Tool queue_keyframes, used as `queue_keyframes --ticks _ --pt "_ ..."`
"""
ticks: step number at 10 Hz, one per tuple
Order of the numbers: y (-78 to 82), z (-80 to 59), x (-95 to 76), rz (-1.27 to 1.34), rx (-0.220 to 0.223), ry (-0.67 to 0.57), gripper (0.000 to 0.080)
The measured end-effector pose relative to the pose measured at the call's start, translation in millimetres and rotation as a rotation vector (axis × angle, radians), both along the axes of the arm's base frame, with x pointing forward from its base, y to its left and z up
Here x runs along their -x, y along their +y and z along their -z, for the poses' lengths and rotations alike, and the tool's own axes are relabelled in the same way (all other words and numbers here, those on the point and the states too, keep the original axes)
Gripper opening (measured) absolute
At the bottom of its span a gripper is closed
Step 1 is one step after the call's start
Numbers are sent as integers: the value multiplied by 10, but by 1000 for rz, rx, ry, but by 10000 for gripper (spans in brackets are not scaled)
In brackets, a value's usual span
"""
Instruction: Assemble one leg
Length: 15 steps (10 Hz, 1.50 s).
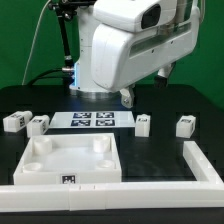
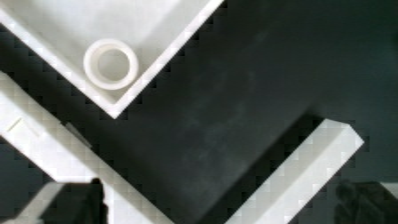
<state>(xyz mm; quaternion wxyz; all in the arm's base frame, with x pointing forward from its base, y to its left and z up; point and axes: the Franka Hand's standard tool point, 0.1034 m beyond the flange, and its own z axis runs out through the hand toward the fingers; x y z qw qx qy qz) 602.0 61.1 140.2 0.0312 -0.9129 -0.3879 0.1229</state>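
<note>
- The only markings you had were black-and-white square tags: several on the thin flat white marker board (image 1: 95, 120), one or more on each leg, and one on the front of the large white square panel. All were too small to read.
- Four small stubby white plastic legs stood on the black table (image 1: 170, 100), level with that board. The far-left leg (image 1: 14, 122) and the second leg (image 1: 38, 124) were close together at the exterior view's left. The third leg (image 1: 143, 124) and the fourth leg (image 1: 185, 125) were on its right.
- The large white square panel (image 1: 72, 160) lay nearer the camera, and your wrist view caught one round corner socket (image 2: 111, 65).
- Your gripper (image 1: 127, 97) hung above the table. Its blurred dark fingers (image 2: 57, 198) were apart, with nothing between them.
</note>
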Motion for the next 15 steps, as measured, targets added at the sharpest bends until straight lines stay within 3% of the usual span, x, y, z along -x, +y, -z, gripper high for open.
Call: queue_keyframes --ticks 6,8,12,15 --pt "-6 12 13 0 0 5 650" --pt "-102 79 43 -90 -33 -77 650" --pt "-384 308 340 -253 -71 -162 650" --pt "-406 327 358 -252 -72 -153 650"
